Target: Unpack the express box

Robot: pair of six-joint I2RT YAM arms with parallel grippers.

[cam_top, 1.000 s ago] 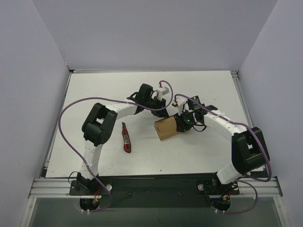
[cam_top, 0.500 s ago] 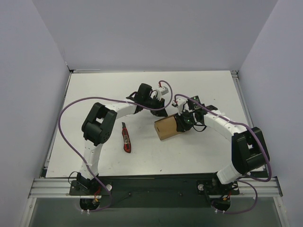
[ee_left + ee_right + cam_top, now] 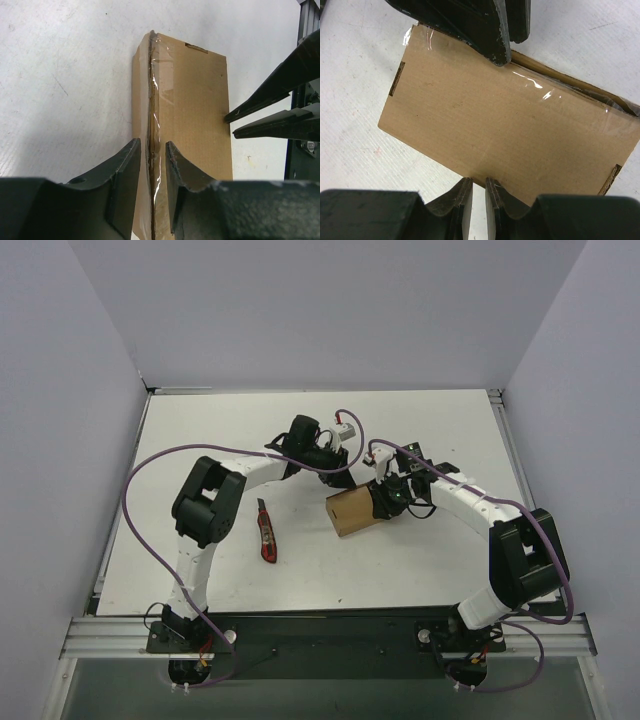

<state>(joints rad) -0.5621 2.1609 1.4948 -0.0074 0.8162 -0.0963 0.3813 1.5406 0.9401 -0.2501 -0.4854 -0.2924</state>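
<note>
Centre frame on the white surface (image 3: 420, 550), the express box (image 3: 350, 510) sits braced at its right edge by the right end effector (image 3: 384, 499); the left end effector (image 3: 152, 167), narrowly parted, straddles its taped seam.

red-black utility knife (image 3: 266, 532), white table (image 3: 200, 440)

box: the express box (image 3: 351, 512) sits on the table (image 3: 420, 430), about mid-table, a bit right of centre
knife: utility knife (image 3: 266, 531) lies on the table left of the box, apart from it
left gripper (image 3: 341, 477): right at the box's far edge
right gripper (image 3: 383, 502): against the box's right side
arms: bases at the near edge, both reaching in toward the box
</note>
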